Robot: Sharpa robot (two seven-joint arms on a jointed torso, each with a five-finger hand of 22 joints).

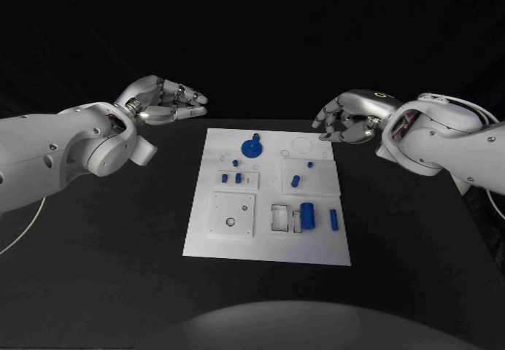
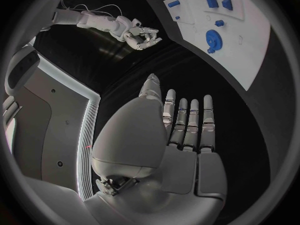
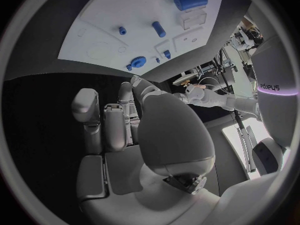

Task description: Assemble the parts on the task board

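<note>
Task board (image 1: 221, 244): white plate in the middle of the black table (image 1: 95, 277), long side running from 12 to 6 o'clock.
Gear part (image 1: 252, 147): blue toothed wheel with a knob, at the board's 12 o'clock end, slightly toward 11.
Small blocks (image 1: 230, 177): 2 blue pieces side by side, at about 9 o'clock of the board's centre.
Peg (image 1: 295, 179): short blue piece, just toward 3 o'clock of centre.
Cylinder (image 1: 307, 215): largest blue part, at about 5 o'clock on the board, with a slim blue bar (image 1: 333, 219) beside it.
Left hand (image 1: 163, 100): off the board at its 10 o'clock corner, raised above the table, fingers loosely curled and apart, grasping nothing.
Right hand (image 1: 347, 117): off the board at its 2 o'clock corner, fingers bent and released, grasping nothing.
</note>
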